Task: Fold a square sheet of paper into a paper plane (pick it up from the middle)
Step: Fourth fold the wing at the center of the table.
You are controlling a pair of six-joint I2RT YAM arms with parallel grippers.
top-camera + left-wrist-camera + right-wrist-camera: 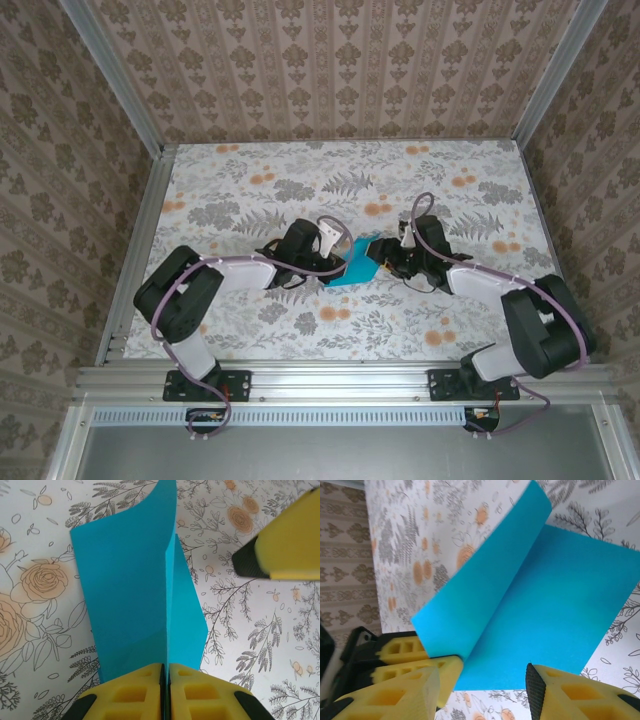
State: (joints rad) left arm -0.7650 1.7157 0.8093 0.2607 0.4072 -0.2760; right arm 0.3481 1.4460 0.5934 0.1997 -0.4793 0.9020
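Note:
The square sheet of paper point(356, 266) is turquoise-blue and lies at the table's middle, folded along a crease, with one flap standing up point(130, 595). My left gripper point(165, 672) is shut on that crease at the sheet's near end point(335, 255). My right gripper point(482, 695) is open just to the right of the sheet point(386, 258). The sheet's edge point(545, 605) lies ahead of its spread fingers and neither pad touches it. One right finger point(280, 545) shows at the upper right of the left wrist view. The paper plane is not finished yet.
The table point(250, 180) has a floral cover. Aluminium frame posts and patterned walls close it in at the left, right and back. A metal rail point(340, 378) runs along the near edge by the arm bases.

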